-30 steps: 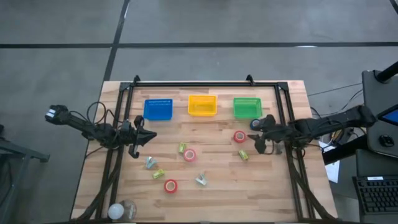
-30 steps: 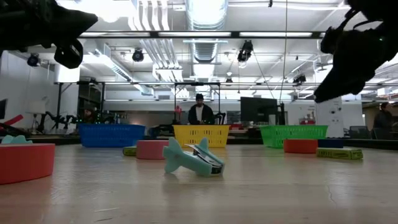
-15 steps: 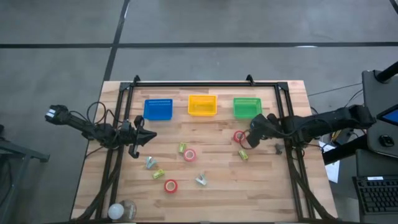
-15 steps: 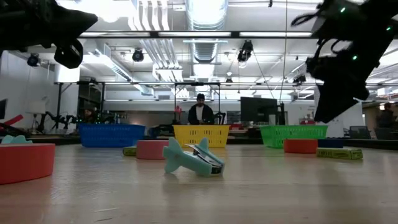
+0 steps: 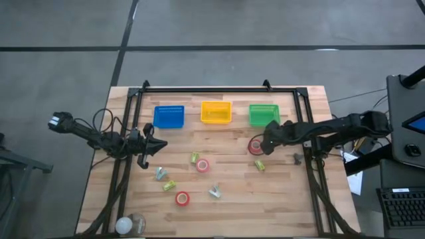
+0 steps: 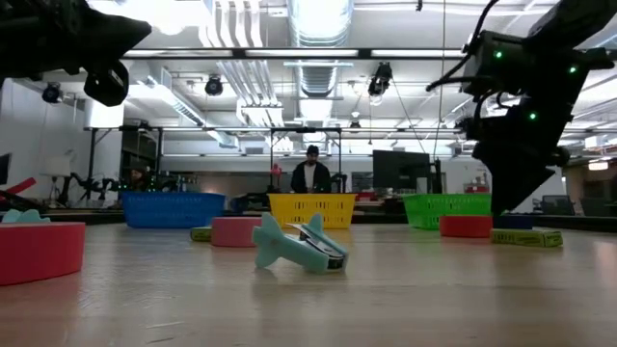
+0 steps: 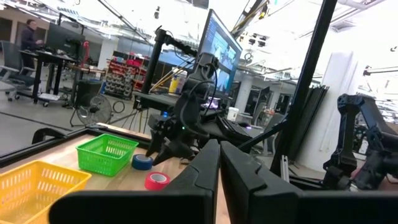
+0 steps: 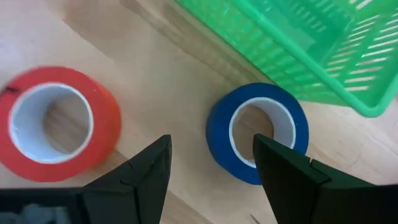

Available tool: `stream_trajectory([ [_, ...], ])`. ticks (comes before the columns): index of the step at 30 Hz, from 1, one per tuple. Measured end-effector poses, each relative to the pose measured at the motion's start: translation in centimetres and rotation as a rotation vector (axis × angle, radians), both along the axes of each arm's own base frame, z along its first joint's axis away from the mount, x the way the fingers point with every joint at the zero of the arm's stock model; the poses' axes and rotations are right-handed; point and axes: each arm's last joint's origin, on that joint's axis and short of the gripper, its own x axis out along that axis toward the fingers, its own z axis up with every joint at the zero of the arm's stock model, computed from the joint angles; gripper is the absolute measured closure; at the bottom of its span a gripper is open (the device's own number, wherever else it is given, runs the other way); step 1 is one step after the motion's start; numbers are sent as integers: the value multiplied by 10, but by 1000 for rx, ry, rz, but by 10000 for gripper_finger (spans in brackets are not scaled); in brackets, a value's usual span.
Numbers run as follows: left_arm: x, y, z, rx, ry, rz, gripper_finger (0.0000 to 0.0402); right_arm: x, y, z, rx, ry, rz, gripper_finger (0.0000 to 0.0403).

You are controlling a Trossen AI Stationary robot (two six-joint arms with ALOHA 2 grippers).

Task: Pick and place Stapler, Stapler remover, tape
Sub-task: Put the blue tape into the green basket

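While the left gripper waits pinched shut over the table's left side, three baskets sit along the back: blue, yellow, green. Loose stuff in the middle incl. a red tape roll, another, and a teal staple remover. Right gripper is half open, holding nothing, right over a blue tape roll just beside the green basket, w/ a third red roll next to it. Vs 1 sec ago, the right arm has dropped toward the rolls.
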Motion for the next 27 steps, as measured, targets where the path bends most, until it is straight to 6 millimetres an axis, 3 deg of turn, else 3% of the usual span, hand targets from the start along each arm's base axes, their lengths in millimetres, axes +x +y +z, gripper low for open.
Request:
stream_trajectory([
  [10,0,0,0,0,0,1,382,6,-2,-16,-14,111,17,201],
  [23,0,0,0,0,0,0,380,7,0,-10,38,73,48,342],
  [27,0,0,0,0,0,0,382,6,2,-4,102,22,57,368],
])
